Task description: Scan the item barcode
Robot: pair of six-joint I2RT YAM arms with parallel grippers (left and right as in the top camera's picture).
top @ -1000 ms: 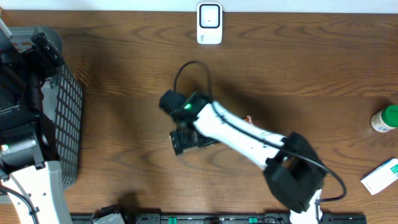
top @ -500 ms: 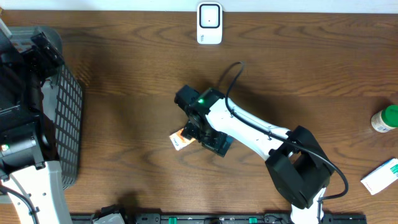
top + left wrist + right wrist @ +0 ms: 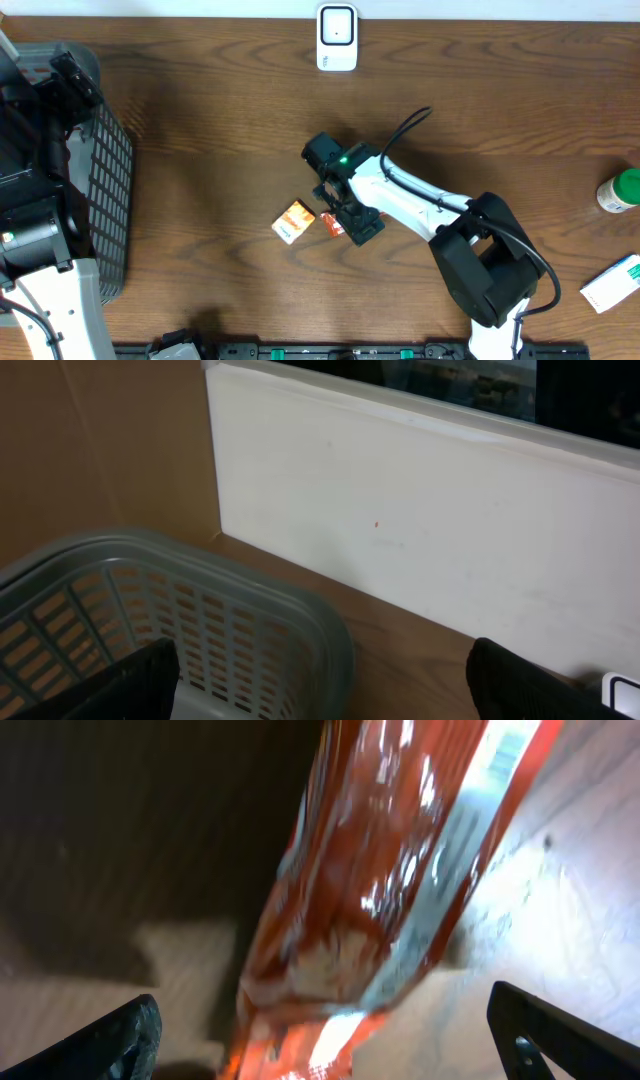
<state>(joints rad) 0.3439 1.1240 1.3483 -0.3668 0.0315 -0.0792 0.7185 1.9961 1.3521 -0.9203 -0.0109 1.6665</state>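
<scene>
The item, a shiny orange-red packet (image 3: 294,221), lies flat on the wooden table just right of centre. In the right wrist view the packet (image 3: 390,880) fills the middle, tilted and blurred, its lower end between my fingers. My right gripper (image 3: 347,217) hangs just over the packet's right end with its jaws open wide and not closed on it. Its black fingertips (image 3: 110,1040) show far apart at the bottom corners. The white scanner (image 3: 337,38) stands at the table's far edge. At the far left, my left gripper (image 3: 320,695) is open and empty above the basket.
A grey mesh basket (image 3: 108,190) stands at the left edge, its rim (image 3: 200,575) close below the left fingers. A white board (image 3: 420,510) backs the table there. A green-capped bottle (image 3: 621,190) and a white-teal box (image 3: 612,283) lie at the far right.
The right arm has swung right and its jaws have opened wider. The packet, earlier hidden under the gripper, now shows partly at its left edge. The left arm has not moved.
</scene>
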